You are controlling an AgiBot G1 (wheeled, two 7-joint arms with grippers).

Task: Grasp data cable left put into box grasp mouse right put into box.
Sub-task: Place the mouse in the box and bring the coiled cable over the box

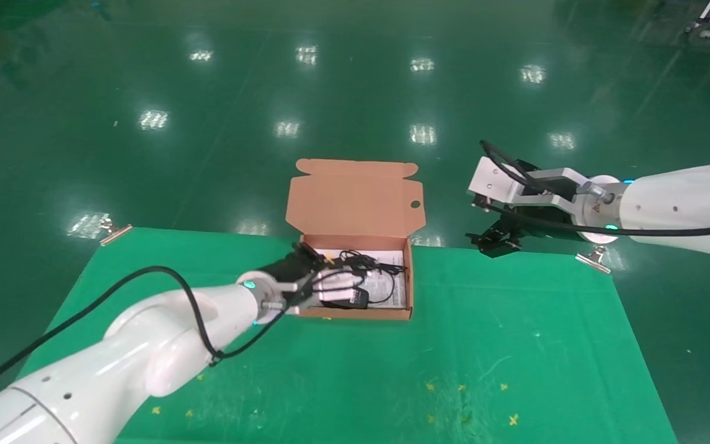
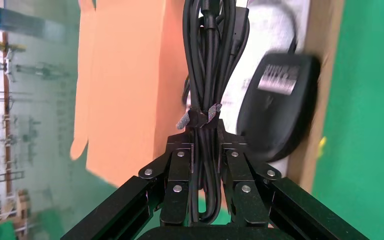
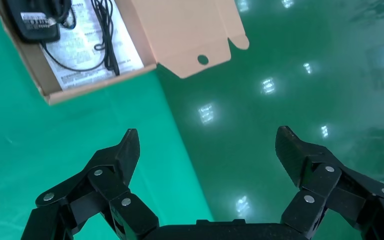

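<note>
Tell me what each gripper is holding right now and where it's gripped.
The left gripper pinches the thin black bundled data cable near one looped end, just below its tie, over the salmon-orange cardboard box. The right gripper holds nothing, jaws open.

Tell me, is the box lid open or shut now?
Open. The lid stands up behind the box, so the mouse and leaflet inside show.
</note>
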